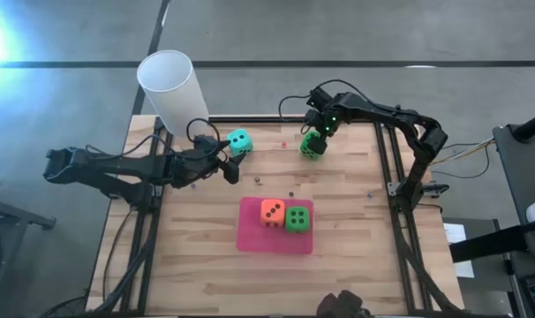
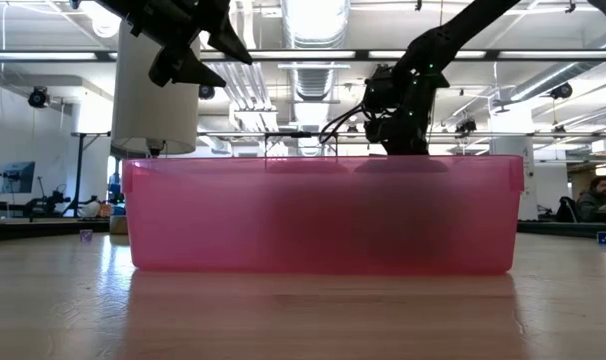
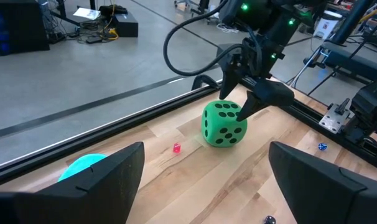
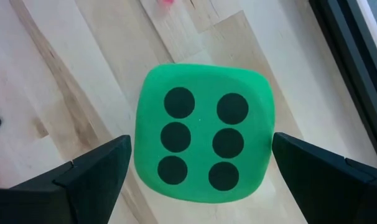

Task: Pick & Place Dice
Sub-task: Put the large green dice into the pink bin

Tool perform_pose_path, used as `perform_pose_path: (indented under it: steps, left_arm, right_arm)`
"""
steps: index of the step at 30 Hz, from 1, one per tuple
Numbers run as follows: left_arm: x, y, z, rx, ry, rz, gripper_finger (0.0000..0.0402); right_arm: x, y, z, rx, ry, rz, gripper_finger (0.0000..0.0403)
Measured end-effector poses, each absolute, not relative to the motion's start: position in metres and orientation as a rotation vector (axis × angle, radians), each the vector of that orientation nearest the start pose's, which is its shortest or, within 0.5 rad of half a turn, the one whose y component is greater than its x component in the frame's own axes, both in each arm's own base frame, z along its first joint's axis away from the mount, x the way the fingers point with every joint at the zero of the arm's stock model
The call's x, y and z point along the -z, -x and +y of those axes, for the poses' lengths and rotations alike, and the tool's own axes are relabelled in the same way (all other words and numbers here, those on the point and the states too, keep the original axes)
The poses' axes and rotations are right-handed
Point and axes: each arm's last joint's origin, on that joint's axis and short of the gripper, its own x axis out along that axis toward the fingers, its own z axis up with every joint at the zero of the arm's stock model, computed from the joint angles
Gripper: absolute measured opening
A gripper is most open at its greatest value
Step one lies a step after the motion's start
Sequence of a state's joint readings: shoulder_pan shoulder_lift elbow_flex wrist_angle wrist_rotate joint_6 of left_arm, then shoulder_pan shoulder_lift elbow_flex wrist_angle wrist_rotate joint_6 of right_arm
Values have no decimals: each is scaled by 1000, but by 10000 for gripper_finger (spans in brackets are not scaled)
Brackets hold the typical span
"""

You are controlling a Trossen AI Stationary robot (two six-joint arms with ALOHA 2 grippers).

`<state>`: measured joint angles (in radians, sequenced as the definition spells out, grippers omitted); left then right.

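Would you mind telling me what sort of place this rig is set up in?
Probably a robotics lab or workshop: a wooden table on a grey floor, ceiling strip lights over a wide open hall, and more benches with equipment beyond.

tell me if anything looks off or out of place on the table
Nothing stands out. The orange die and a green die sit in the pink bin; the teal die and the other green die sit upright on wood.

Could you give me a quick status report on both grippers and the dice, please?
Right gripper open, straddling green die, not gripping. Left gripper open beside teal die. Orange die and second green die in pink bin. Nothing in the way.
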<state>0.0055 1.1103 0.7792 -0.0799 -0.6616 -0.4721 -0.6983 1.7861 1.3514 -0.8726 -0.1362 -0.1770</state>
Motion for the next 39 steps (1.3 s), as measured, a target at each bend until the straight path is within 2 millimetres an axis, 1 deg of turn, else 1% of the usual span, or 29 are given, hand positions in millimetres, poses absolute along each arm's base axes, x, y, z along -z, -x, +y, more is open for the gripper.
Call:
perform_pose_path:
  steps: [6,16,23,30,39]
  left_arm:
    - [-281,-237,19,-735,314,233,353]
    - [-281,-237,19,-735,314,232,346]
    - [-281,-237,19,-734,314,232,353]
    - [-281,-237,19,-734,314,232,356]
    - [-281,-237,19,-733,314,233,349]
  right_arm:
    - [-219,-272,-223,371,-369,1215,384]
    - [-218,-271,-223,381,-369,1227,384]
    - [-218,-271,-222,369,-380,1226,384]
    - [-214,-270,-221,351,-384,1222,384]
    - [-208,-269,-219,345,-392,1227,384]
